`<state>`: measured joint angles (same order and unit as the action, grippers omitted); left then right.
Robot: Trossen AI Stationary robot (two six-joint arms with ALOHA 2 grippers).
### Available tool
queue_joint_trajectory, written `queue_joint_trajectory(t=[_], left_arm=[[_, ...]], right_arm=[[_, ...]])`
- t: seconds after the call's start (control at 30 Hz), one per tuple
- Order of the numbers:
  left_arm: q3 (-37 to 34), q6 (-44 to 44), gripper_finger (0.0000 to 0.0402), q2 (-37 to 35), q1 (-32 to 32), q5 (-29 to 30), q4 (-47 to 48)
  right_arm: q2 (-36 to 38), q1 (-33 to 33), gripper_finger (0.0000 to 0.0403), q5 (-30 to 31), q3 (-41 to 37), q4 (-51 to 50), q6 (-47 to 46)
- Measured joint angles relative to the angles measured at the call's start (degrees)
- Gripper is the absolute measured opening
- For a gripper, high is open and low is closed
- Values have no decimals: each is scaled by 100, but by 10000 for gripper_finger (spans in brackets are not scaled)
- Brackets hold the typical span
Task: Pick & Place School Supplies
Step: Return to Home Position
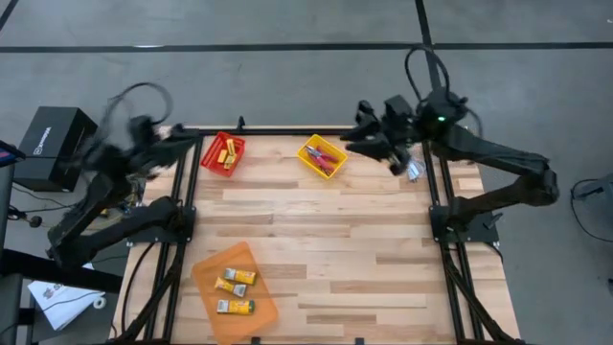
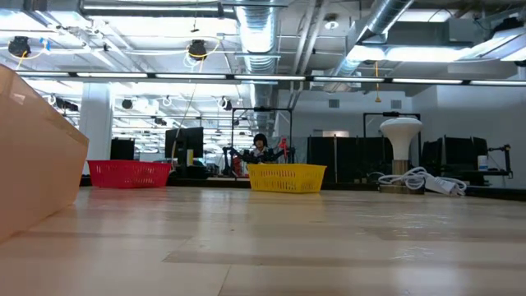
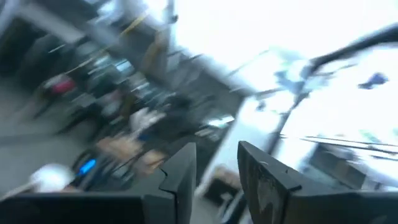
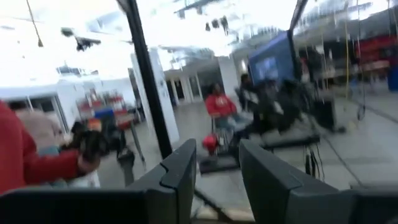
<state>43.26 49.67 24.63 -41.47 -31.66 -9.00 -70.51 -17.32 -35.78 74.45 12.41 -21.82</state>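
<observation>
In the high view several yellow-and-white packs lie in the orange tray at the near left. More yellow items lie in the red tray at the far edge. Red and pink-handled tools lie in the yellow tray beside it. My left gripper hangs blurred over the table's far left corner, left of the red tray. My right gripper is raised at the far edge, right of the yellow tray. Both are open and hold nothing: left gripper, right gripper.
A white lamp-like object with a coiled cable stands at the far right corner. A black box sits off the table's left side. People show in the room beyond. Bare wood lies in the middle and near right.
</observation>
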Motion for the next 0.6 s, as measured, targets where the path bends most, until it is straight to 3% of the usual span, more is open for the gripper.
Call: queue_joint_trajectory(t=[0.17,0.33,0.5,0.6], left_arm=[[2,15,103,-762,459,15,-297],[2,30,99,-1273,564,19,-316],[1,31,99,-1426,564,19,-349],[0,227,99,-1373,562,-12,-355]], right_arm=[[645,304,113,113,221,-1684,366],[1069,519,113,128,221,-2218,-52],[1133,610,113,129,223,-2627,379],[1120,610,113,122,219,-3102,-178]])
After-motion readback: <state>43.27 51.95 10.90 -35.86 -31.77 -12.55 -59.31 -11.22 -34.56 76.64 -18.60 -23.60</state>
